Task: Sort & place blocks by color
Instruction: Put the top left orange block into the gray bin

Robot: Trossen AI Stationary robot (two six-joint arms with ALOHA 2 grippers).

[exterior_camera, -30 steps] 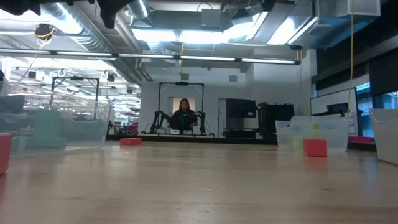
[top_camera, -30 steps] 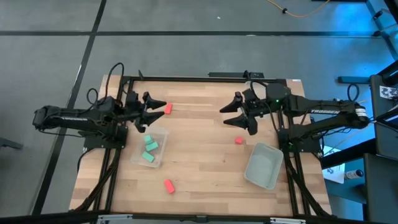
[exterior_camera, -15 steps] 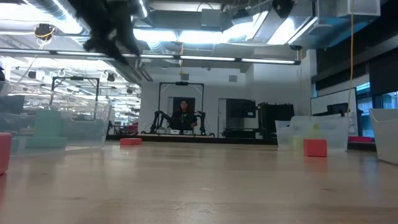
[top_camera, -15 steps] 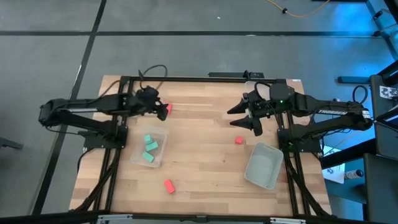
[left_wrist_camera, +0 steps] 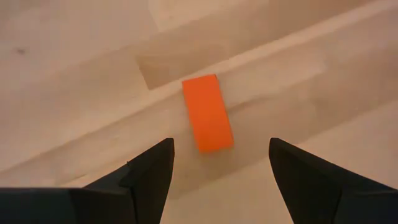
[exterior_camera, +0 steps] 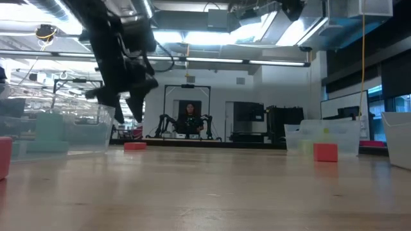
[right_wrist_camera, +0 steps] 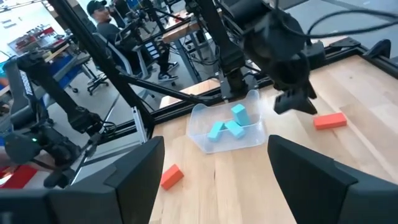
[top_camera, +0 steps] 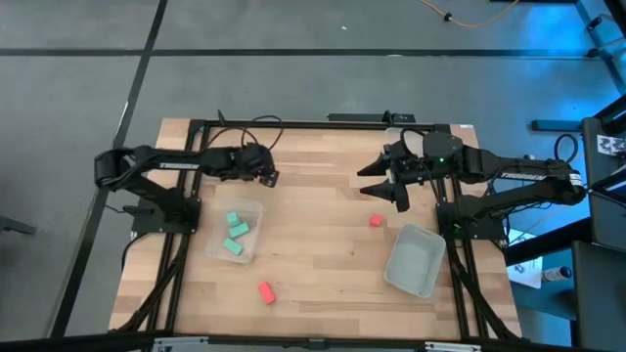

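Observation:
A red block (left_wrist_camera: pixel 208 113) lies flat on the wood near the table's far left. My left gripper (left_wrist_camera: pixel 221 162) hangs open just above it, pointing steeply down, one finger on either side of the block's near end and neither touching it. From above, this gripper (top_camera: pixel 266 176) hides the block. Three teal blocks (top_camera: pixel 235 233) lie in the clear tub (top_camera: pixel 252 209) at the left. Two more red blocks lie on the table, one right of centre (top_camera: pixel 375 221) and one near the front (top_camera: pixel 265 290). My right gripper (top_camera: pixel 372 183) is open and high over the table's far right.
A grey tub (top_camera: pixel 415 259) stands at the near right, with nothing showing in it. A black frame rail (top_camera: pixel 323 123) runs along the table's far edge. Bare wood spreads across the middle. A person (exterior_camera: pixel 191 119) sits far off in the room behind.
My left gripper has swung from pointing nearly level to pointing steeply down. It has come down and a little toward the table's right, and now stands over the far-left red block. Its fingers have stayed apart. The blocks have not moved.

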